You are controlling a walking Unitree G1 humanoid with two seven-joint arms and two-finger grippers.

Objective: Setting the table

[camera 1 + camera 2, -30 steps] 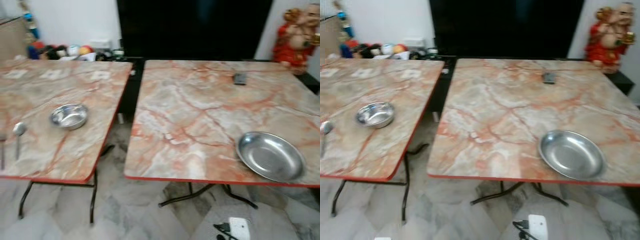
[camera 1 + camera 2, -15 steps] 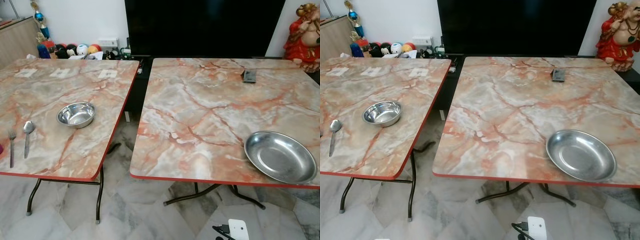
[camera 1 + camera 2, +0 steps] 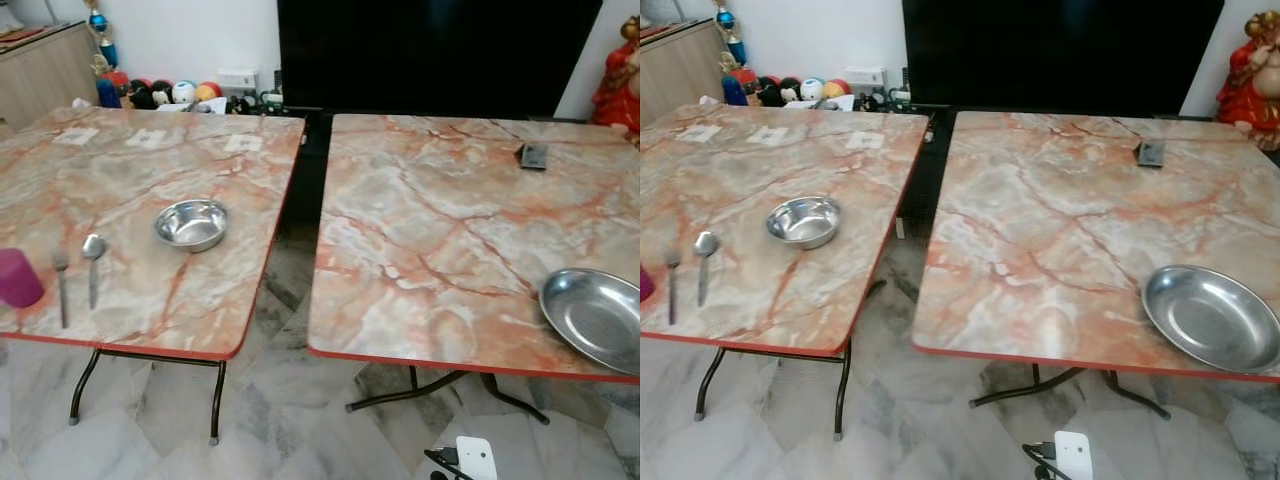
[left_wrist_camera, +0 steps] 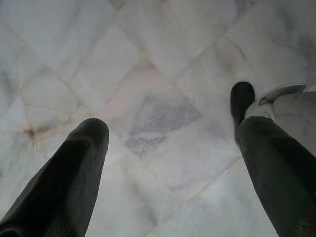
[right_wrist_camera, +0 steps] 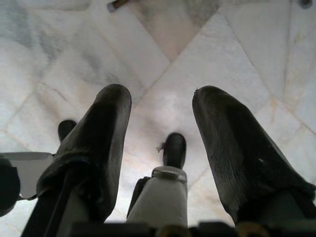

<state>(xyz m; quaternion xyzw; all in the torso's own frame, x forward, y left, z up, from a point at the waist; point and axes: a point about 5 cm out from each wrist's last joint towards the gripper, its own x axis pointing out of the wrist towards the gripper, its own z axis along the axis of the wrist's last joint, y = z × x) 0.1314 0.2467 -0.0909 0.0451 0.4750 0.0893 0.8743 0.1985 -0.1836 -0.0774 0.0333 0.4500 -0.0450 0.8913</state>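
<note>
Two marble-patterned tables stand side by side. On the left table (image 3: 120, 190) sit a small steel bowl (image 3: 191, 224), a spoon (image 3: 93, 262), a fork (image 3: 61, 285) and a magenta cup (image 3: 17, 278) near its front edge. The right table (image 3: 440, 230) carries a wide steel plate (image 3: 598, 318) at its front right. My left gripper (image 4: 170, 133) hangs open over the marble floor, nothing between its fingers. My right gripper (image 5: 162, 106) is likewise open above the floor tiles.
A gap of floor (image 3: 285, 290) separates the tables. A small dark object (image 3: 533, 155) lies at the right table's far side. A big black screen (image 3: 430, 50) and a red figurine (image 3: 620, 75) stand behind. A white device with a cable (image 3: 470, 458) is fixed to me.
The camera has swung to the left: everything has shifted right in view, and the magenta cup and fork have come into sight. The tableware has not moved.
</note>
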